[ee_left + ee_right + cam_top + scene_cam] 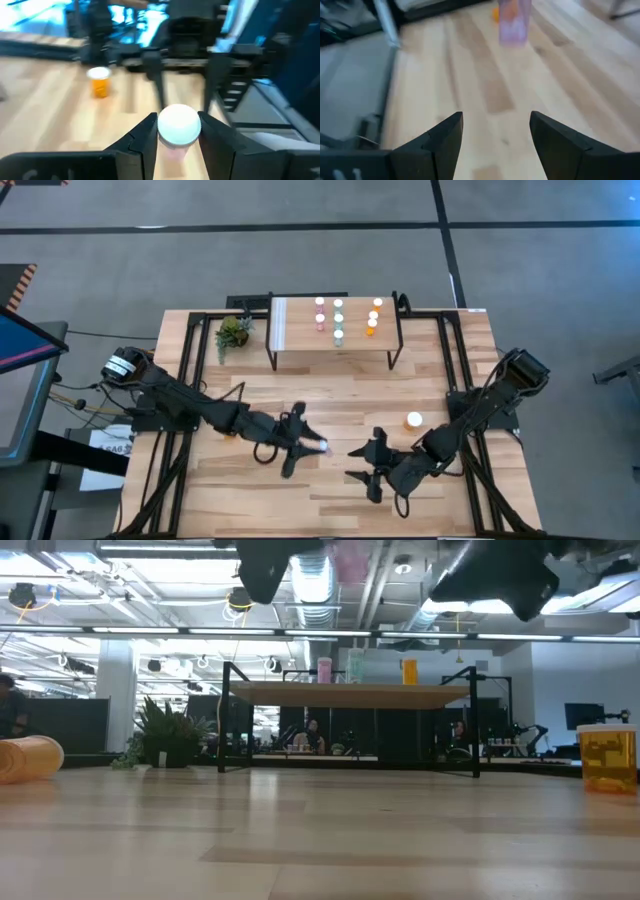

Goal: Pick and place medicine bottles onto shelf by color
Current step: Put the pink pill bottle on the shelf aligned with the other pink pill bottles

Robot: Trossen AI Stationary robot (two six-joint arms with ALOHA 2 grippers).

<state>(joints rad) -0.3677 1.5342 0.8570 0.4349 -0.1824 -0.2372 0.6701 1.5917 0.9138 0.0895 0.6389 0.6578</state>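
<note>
Held nearest, between left gripper (176, 145) fingers: small pink white-capped medicine bottle (178, 127), well short of the light wood black-legged shelf (300, 340). Beside it, right gripper (495, 137), partly open, empty. Risk: slipping from that cap-end pinch.

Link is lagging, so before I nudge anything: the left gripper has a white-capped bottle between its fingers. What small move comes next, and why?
Probably carry it toward the shelf. The left gripper is shut on a pink bottle, held off the tabletop, while pink bottles stand in the shelf's left column. The right gripper is open and empty, so the handover looks done.
</note>
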